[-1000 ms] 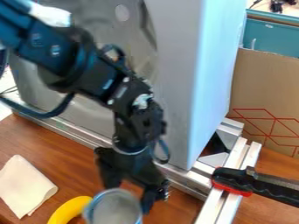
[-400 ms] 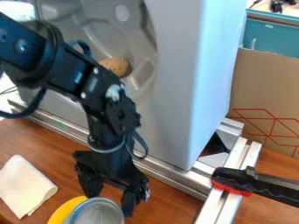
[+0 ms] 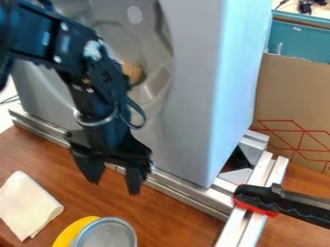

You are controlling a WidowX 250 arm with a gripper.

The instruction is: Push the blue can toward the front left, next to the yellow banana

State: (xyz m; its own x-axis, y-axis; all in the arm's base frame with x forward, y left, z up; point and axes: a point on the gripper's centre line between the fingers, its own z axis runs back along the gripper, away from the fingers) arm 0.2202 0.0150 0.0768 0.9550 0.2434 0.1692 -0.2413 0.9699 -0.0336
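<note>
Arm in from the upper left, crossing in front of a large grey metal unit (image 3: 193, 96); gripper (image 3: 114, 186) hanging over the worktop (image 3: 174, 214), a little left of centre. Jaws spread well apart, both tips pointing down, bare wood visible between them; they have hold of nothing. Nearest thing: a round metal tin (image 3: 108, 235) at the bottom edge of the view, below the jaws and apart from them, its grey circular face turned up toward the camera. Against its left side in the view, a curved yellow object (image 3: 69, 231), partly hidden behind the tin; whether the two touch, cannot tell. Farther left, on the wood, a folded cream cloth (image 3: 27, 205), narrower toward its upper end. Grey unit has a moulded hollow in its face, and in there a brown rounded object (image 3: 132, 72), seen just right of the arm and partly covered by it. Silver metal rail (image 3: 187, 195) runs along the foot of the unit, slanting down to the right, and meets paired rails (image 3: 256, 176) at the right. Over these lies a black-handled tool (image 3: 254, 198) with a red edge, its far end running out of view to the right. Behind, upper right: a cardboard panel (image 3: 293, 94) printed with red lines, a teal bin (image 3: 299, 41) beyond it.
</note>
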